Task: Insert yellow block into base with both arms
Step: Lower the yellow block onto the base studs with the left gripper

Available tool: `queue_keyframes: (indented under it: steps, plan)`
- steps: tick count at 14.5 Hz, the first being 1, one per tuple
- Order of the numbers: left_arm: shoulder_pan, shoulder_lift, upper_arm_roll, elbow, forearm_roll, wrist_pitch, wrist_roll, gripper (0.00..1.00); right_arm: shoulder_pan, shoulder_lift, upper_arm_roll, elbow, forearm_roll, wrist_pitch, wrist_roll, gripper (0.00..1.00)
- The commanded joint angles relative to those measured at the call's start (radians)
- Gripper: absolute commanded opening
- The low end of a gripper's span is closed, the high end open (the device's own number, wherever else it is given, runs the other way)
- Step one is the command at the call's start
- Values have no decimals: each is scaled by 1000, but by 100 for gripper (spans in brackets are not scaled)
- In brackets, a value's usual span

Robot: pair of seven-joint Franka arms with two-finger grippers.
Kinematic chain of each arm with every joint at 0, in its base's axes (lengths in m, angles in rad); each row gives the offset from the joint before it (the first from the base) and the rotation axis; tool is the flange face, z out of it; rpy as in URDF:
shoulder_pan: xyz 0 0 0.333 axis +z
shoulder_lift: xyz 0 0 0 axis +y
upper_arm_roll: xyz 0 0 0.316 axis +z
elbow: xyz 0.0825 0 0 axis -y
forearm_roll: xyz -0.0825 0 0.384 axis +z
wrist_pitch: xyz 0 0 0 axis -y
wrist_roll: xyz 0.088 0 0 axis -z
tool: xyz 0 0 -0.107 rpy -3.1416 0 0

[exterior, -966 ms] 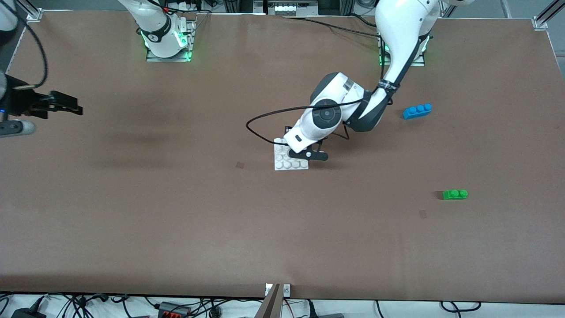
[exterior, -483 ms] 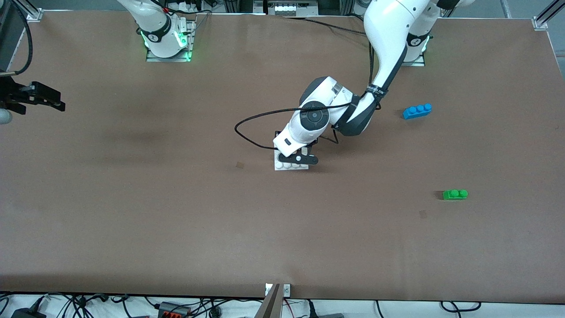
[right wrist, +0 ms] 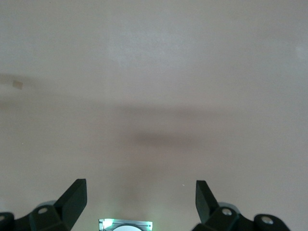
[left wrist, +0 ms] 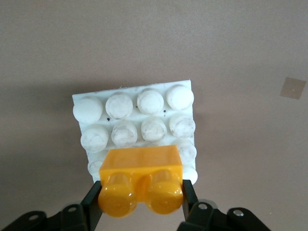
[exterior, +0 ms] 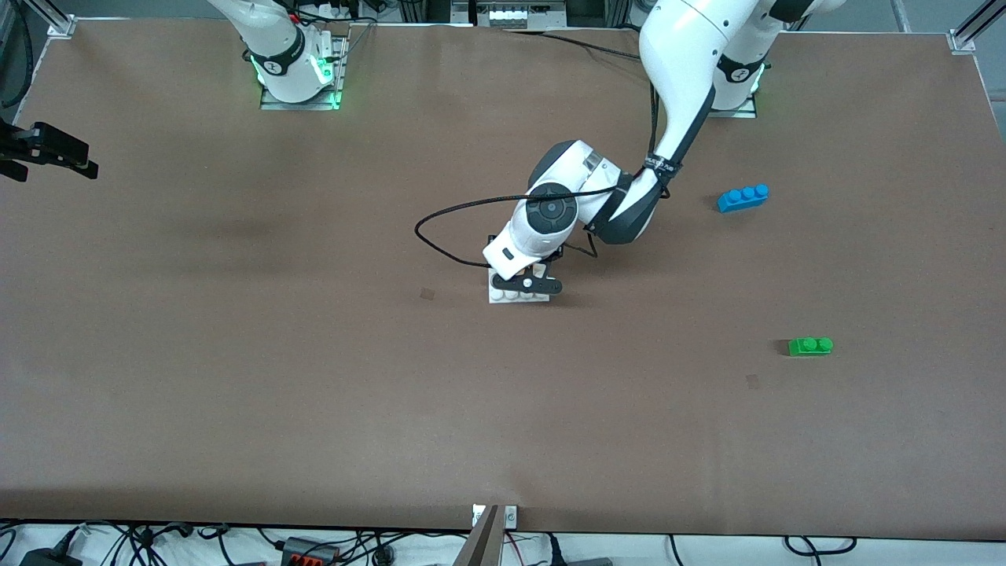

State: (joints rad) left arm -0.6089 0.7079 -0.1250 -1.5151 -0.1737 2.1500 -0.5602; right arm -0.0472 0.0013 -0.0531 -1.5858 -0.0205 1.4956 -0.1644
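The small orange-yellow plastic brick with two round studs (left wrist: 141, 180) is clamped between the two black fingers (left wrist: 91, 204) of the left gripper (left wrist: 141, 211), one finger pressed on each short end. It sits over the flat square white plastic base plate with its grid of round studs (left wrist: 137, 118), covering the rows closest to the wrist camera; whether it is pressed down onto the studs or just above them cannot be told. In the front view the brick itself is hidden by the left gripper (exterior: 525, 284), which is low over the white base plate (exterior: 503, 295). The plate lies near the middle of the brown table (exterior: 314, 377), well clear of every edge.

Toward the left arm's end of the table lie a longer blue plastic brick with three studs (exterior: 743, 197) and, nearer the front camera's edge, a green plastic brick with two studs (exterior: 810, 346), well apart from each other and from the plate.

The right gripper (exterior: 47, 149) hangs at the edge of the table at the right arm's end, waiting. Its fingers (right wrist: 72, 199) are spread wide over bare tabletop with nothing between them.
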Motion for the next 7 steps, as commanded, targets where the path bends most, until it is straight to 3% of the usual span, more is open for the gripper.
queue_keyframes:
  steps: [1,7]
  plan:
    - [-17,19,18,16,22,-2,-10,52,13,-12,-4,-16,2,12,8,100]
    - [-35,30,38,18,20,-5,-75,51,16,-12,-2,-16,4,17,9,100]
